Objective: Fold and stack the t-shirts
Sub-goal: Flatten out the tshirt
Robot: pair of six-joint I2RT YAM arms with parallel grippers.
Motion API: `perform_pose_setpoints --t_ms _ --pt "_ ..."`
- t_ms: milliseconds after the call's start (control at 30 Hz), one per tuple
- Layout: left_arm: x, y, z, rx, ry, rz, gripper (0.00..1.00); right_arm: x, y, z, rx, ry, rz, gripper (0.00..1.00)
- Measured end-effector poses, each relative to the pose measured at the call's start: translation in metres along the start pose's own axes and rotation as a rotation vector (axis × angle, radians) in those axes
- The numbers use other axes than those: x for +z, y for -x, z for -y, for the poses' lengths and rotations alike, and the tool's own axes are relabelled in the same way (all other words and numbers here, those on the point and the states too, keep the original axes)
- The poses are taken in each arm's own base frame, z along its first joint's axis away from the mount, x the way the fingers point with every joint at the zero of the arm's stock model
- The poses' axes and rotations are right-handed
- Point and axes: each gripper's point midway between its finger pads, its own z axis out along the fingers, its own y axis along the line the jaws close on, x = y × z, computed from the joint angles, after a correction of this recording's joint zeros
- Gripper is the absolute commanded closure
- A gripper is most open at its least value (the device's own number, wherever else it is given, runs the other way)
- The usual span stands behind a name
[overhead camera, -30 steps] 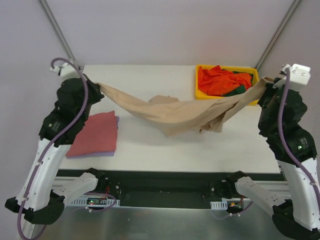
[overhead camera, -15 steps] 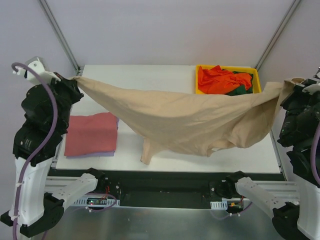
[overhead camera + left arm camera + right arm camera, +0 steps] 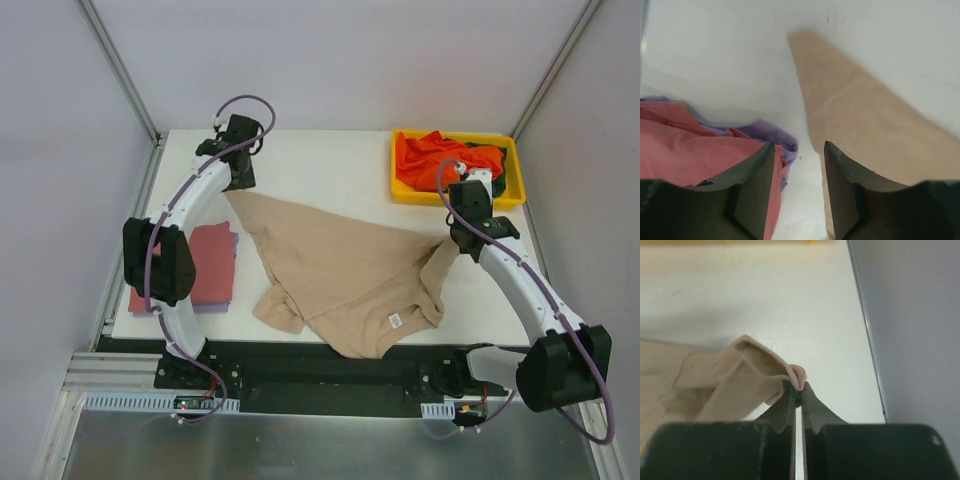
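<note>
Right pincer (image 3: 797,391) grips tan t-shirt (image 3: 735,371) fold.

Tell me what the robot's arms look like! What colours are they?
The left arm and right arm are made of smooth white tubes joined by chunky black joints. A thin purple cable loops along each one. The left gripper and right gripper each have two dark, wedge-shaped fingers.
</note>
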Motion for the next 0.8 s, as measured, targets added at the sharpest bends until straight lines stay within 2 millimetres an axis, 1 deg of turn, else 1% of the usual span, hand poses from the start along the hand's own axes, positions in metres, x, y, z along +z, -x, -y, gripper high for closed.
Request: perform_pose_setpoints --t_ms 33,67,100,133,167,200,267,300,333,367,400,433,500,533,600,700,767,800 --pt "0.013 -0.013 0.007 0.023 -0.009 -0.05 0.38 0.011 -0.017 -0.005 -0.008 0.0 -0.053 1.0" --pt "0.022 -0.024 0.013 0.036 -0.023 -0.091 0.28 0.018 -0.029 -0.007 -0.01 -0.005 -0.09 1.0" --pt "0.024 -0.03 0.018 0.04 -0.043 -0.119 0.21 0.025 -0.038 -0.007 -0.007 -0.011 -0.12 1.0" --pt "0.022 -0.035 0.024 0.04 -0.071 -0.137 0.13 0.029 -0.043 -0.008 0.002 -0.016 -0.138 1.0" --pt "0.017 -0.036 0.027 0.035 -0.097 -0.139 0.07 0.032 -0.045 -0.007 0.018 -0.02 -0.144 0.99" --pt "0.008 -0.037 0.031 0.018 -0.137 -0.135 0.01 0.034 -0.044 -0.007 0.034 -0.02 -0.14 1.0" --pt "-0.017 -0.044 0.039 0.015 -0.209 -0.117 0.01 0.037 -0.039 -0.009 0.069 -0.016 -0.114 1.0" --pt "-0.034 -0.053 0.045 0.026 -0.256 -0.105 0.01 0.039 -0.038 -0.012 0.083 -0.011 -0.103 1.0" --pt "-0.053 -0.066 0.054 0.052 -0.314 -0.094 0.01 0.041 -0.04 -0.014 0.093 -0.008 -0.097 1.0" --pt "-0.074 -0.083 0.066 0.086 -0.388 -0.086 0.01 0.044 -0.044 -0.016 0.101 -0.005 -0.095 1.0" --pt "-0.091 -0.1 0.075 0.117 -0.453 -0.086 0.01 0.045 -0.049 -0.017 0.104 -0.003 -0.098 1.0" --pt "-0.111 -0.124 0.087 0.159 -0.542 -0.093 0.01 0.048 -0.058 -0.018 0.107 -0.002 -0.107 1.0" --pt "-0.141 -0.177 0.096 0.235 -0.674 -0.148 0.01 0.053 -0.072 -0.019 0.109 -0.004 -0.128 1.0" --pt "-0.149 -0.202 0.095 0.257 -0.71 -0.189 0.01 0.055 -0.078 -0.019 0.111 -0.003 -0.142 1.0" --pt "-0.155 -0.246 0.088 0.288 -0.738 -0.275 0.03 0.057 -0.085 -0.019 0.116 -0.003 -0.157 1.0" --pt "-0.157 -0.293 0.083 0.317 -0.736 -0.39 0.1 0.059 -0.082 -0.019 0.14 0.001 -0.143 0.99" --pt "-0.161 -0.309 0.084 0.317 -0.738 -0.426 0.18 0.06 -0.078 -0.021 0.155 0.01 -0.129 1.0" --pt "-0.163 -0.314 0.086 0.311 -0.741 -0.434 0.21 0.06 -0.077 -0.021 0.161 0.012 -0.124 1.0"
